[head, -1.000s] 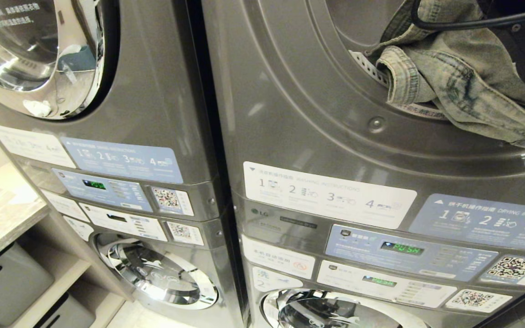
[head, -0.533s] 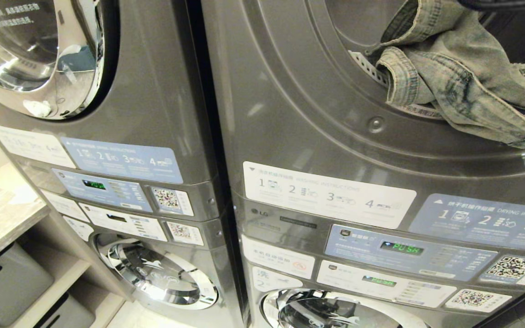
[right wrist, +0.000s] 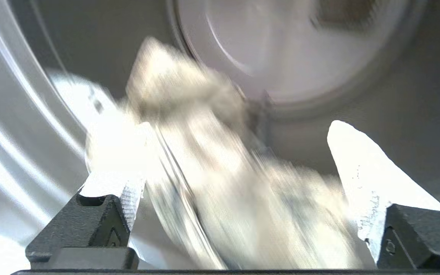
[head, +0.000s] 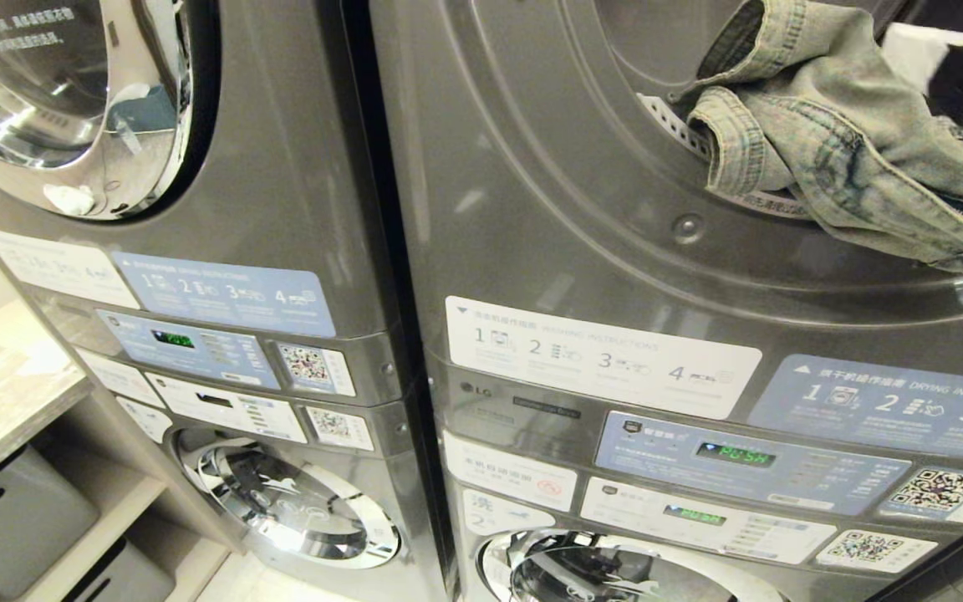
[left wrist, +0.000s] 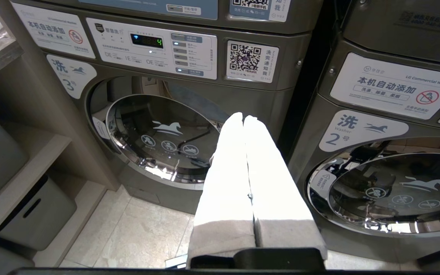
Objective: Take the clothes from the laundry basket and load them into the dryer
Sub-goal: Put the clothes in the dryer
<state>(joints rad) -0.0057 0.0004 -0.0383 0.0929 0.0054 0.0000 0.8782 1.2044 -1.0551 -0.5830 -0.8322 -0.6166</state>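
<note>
Faded denim garment (head: pixel 841 142) draped over the dryer (head: pixel 582 184) opening's lower rim.

The dryer (head: pixel 532 167) has a smooth, satin grey metal front; the faded denim garment (head: pixel 824 142) lying in its mouth looks coarse and matt. Beyond the right tool (right wrist: pixel 239 160), the blurred cloth seems pale and soft.

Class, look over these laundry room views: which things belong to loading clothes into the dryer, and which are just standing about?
Job in hand:
- dryer, mouth open
- denim garment draped over its lip
- right pincer, open over the garment

Standing about:
- neighbouring dryer, door shut
- washer marked 2
- grey storage bin
- left pincer, shut, parked low
</note>
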